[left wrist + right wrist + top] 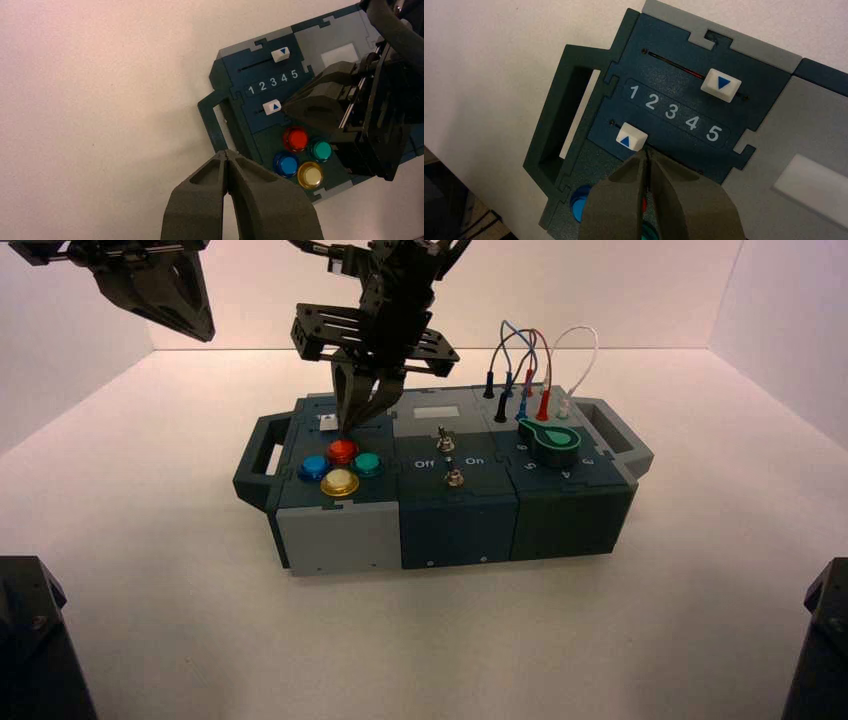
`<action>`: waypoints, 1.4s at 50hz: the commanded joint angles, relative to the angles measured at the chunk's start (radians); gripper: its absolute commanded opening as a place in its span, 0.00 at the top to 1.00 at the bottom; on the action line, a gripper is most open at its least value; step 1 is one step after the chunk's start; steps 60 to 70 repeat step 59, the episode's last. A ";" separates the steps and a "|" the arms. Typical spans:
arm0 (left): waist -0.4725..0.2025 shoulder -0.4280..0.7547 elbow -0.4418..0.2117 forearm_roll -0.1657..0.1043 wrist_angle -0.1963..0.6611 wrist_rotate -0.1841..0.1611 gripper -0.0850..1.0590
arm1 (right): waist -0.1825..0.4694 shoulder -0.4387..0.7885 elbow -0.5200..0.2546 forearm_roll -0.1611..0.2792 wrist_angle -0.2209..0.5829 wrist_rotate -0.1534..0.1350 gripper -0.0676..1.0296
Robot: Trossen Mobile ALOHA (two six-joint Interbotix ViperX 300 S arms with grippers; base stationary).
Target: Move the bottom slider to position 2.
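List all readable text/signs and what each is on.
"1 2 3 4 5": slider panel, between the sliders
Blue triangle: top slider
Blue triangle: bottom slider
"Off", "On": switch panel
Dial numerals: not surely readable; they stand on the panel around it

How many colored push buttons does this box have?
4 in view: red at the back, blue at left, green at right, yellow at the front, clustered on the box's left section.
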 commanded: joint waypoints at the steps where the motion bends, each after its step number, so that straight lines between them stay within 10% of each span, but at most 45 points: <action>1: -0.005 -0.009 -0.011 0.003 -0.005 0.002 0.95 | 0.006 -0.023 -0.018 0.006 -0.003 0.003 0.96; 25: -0.005 -0.014 -0.009 0.003 -0.003 0.002 0.95 | -0.044 -0.107 0.067 -0.020 -0.015 -0.002 0.96; 49: -0.005 -0.018 -0.006 0.012 -0.020 0.005 0.95 | -0.041 -0.347 0.100 -0.201 0.031 -0.012 0.96; 70: -0.005 -0.020 -0.002 0.011 -0.026 0.003 0.95 | -0.041 -0.407 0.129 -0.229 0.037 -0.012 0.96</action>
